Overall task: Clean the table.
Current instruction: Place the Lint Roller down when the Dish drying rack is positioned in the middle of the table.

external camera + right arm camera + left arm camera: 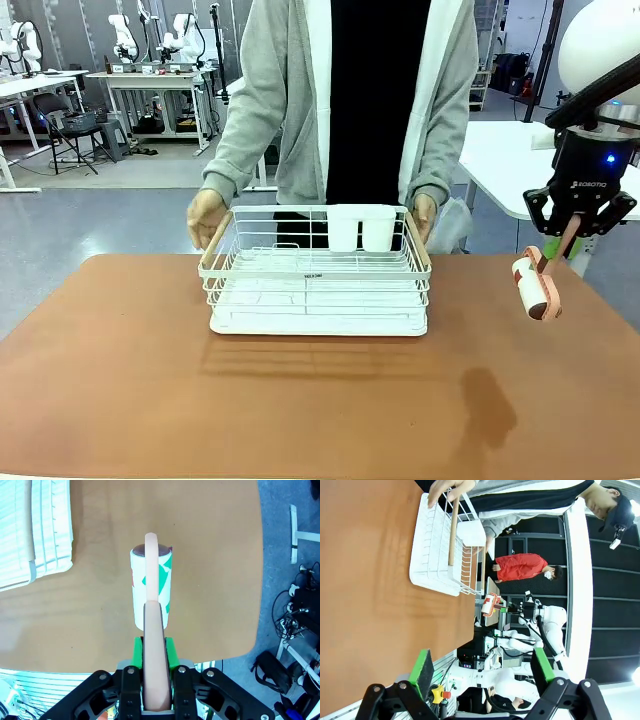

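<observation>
Table: you see the big brown table (120, 400) in front of you, smooth and bare near you.
Rack: a person's hands (207, 218) hold the white wire rack (318, 275) at the far edge.
Right gripper (572, 232): closed tight on a lint roller (537, 286), up in the air.
Left gripper (482, 669): wide open, holding nothing.
Room: grey floor, white tables behind.

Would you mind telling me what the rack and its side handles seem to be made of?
The rack looks like white-coated metal wire: thin, uniform, glossy rods in a grid. Its side handles look like light unfinished wood, tan and matte, though tinted plastic remains possible.
</observation>
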`<action>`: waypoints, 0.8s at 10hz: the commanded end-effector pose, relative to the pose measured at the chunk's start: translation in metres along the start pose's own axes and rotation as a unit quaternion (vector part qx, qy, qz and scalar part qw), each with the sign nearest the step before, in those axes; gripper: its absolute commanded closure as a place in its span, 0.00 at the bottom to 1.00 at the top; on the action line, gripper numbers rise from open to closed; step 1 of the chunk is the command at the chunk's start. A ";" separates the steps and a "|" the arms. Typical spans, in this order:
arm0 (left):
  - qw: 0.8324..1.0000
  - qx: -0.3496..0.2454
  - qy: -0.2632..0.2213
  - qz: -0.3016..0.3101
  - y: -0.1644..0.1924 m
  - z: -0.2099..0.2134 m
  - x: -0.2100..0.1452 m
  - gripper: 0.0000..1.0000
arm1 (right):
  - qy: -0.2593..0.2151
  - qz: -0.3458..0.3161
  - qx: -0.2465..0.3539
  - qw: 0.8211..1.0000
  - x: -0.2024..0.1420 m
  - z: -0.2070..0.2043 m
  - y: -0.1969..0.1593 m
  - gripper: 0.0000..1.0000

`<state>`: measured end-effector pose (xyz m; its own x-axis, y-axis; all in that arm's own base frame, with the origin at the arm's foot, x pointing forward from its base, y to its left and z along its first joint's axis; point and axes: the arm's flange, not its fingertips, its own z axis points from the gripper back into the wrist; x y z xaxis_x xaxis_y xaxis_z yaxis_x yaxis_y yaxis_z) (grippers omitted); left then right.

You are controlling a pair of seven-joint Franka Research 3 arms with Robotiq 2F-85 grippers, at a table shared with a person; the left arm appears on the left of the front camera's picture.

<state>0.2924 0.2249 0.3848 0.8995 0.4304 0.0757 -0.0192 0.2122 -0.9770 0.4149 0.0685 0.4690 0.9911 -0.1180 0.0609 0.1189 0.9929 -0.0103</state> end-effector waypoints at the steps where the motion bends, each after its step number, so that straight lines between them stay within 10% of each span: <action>1: 1.000 -0.012 -0.002 -0.012 0.001 0.003 0.000 0.00 | 0.001 0.000 -0.002 1.000 0.003 0.004 0.001 0.79; 8: 1.000 -0.012 -0.002 -0.012 0.001 0.003 0.000 0.00 | 0.001 0.000 -0.002 1.000 0.003 0.004 0.001 0.79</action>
<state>0.2924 0.2249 0.3848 0.8995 0.4303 0.0760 -0.0190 0.2123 -0.9770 0.4149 0.0685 0.4689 0.9911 -0.1180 0.0609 0.1189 0.9929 -0.0104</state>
